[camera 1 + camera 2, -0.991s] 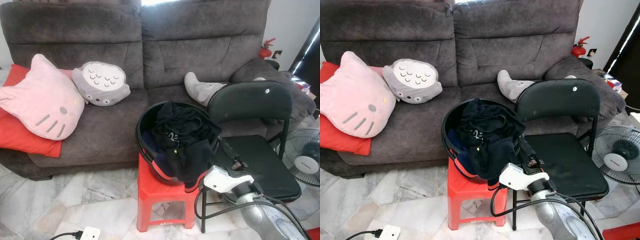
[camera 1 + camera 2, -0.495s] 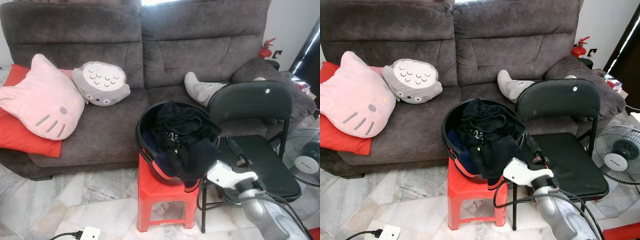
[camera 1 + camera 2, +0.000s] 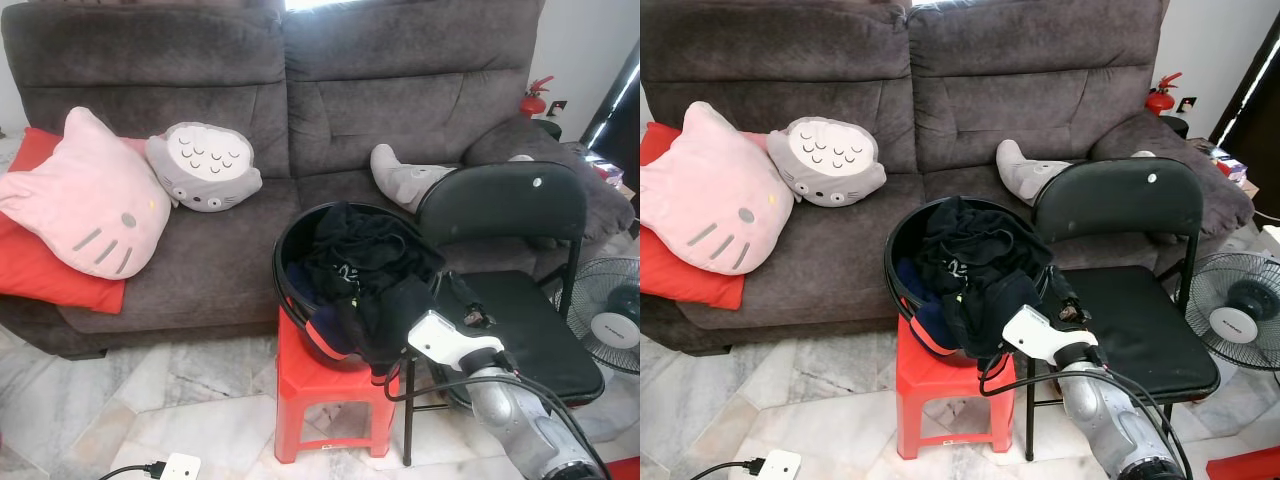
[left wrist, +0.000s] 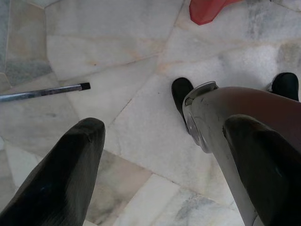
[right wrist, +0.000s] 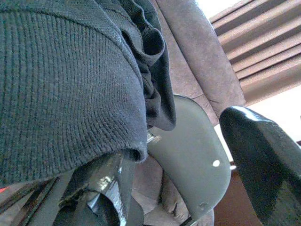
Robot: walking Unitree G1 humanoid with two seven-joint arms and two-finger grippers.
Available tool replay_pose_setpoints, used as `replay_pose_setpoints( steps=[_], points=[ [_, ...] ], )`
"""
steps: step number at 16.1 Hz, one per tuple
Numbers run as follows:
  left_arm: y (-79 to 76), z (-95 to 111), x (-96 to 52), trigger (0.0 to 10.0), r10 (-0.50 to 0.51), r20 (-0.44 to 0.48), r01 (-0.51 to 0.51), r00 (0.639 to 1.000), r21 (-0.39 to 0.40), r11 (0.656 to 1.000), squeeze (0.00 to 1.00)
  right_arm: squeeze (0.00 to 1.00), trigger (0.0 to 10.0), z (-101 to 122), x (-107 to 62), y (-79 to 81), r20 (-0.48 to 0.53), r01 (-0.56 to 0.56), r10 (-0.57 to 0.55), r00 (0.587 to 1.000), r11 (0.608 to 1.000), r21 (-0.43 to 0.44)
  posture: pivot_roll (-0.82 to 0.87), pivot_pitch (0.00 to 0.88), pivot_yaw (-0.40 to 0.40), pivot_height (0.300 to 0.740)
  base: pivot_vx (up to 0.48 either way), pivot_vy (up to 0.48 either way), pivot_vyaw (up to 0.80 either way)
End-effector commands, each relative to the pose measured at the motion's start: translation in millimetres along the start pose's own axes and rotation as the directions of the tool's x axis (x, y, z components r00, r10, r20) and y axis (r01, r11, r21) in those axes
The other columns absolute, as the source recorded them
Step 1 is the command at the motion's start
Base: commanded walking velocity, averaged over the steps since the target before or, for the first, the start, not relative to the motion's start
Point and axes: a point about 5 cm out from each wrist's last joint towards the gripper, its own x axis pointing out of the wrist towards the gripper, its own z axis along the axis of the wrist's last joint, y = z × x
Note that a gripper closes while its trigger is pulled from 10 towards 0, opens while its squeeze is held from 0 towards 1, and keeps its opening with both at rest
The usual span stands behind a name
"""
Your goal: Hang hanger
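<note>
Basket: a black basket (image 3: 288, 262) heaped with dark clothes (image 3: 372, 268) sits on a red stool (image 3: 322, 392), near the front of the grey sofa (image 3: 400, 90).
Right gripper: the right gripper (image 3: 462, 303) is raised at the clothes' right edge, between basket and black folding chair (image 3: 520, 270); its wrist view shows the fingers (image 5: 263, 160) spread, a knitted sleeve draped over one.
Left gripper: the left gripper (image 4: 160, 174) hangs over the marble floor (image 4: 117, 70), jaws apart.
Hanger: cannot be made out (perhaps hidden in the clothes).
Around: pink cushion (image 3: 85, 195), grey owl cushion (image 3: 205, 165), fan (image 3: 612, 315) far right.
Change: the right gripper has moved left, closer to the basket, since half a second ago.
</note>
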Motion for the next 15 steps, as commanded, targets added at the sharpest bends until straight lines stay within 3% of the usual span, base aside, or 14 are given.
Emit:
replay_pose_setpoints(
  steps=[1,4,6,15],
  points=[
    [0.2,-3,-0.5,10.0,0.007,-0.004,-0.007,1.000,0.006,1.000,0.00,0.00,10.0,2,3.4,-0.9,0.007,0.002,-0.002,1.000,1.000,0.010,-0.06,0.000,0.002,0.740,0.000,0.000,0.00],
    [0.3,-3,-0.5,10.0,0.011,-0.001,-0.011,1.000,0.008,1.000,0.00,0.00,10.0,6,4.3,1.4,0.057,-0.008,0.007,0.998,1.000,0.026,-0.06,0.000,0.004,0.740,0.000,0.000,0.00],
    [0.2,-3,-0.5,10.0,0.012,0.000,-0.012,1.000,0.007,1.000,0.00,0.00,10.0,11,4.2,2.8,0.110,-0.012,0.013,0.994,1.000,-0.013,-0.06,0.000,0.004,0.740,0.000,0.000,0.00],
    [1.0,-2,-0.5,10.0,0.013,0.002,-0.013,1.000,0.009,1.000,0.00,0.00,10.0,-5,9.6,4.1,-0.001,0.009,-0.009,1.000,0.998,0.061,-0.05,0.000,0.011,0.740,0.000,0.000,0.00]
  ],
)
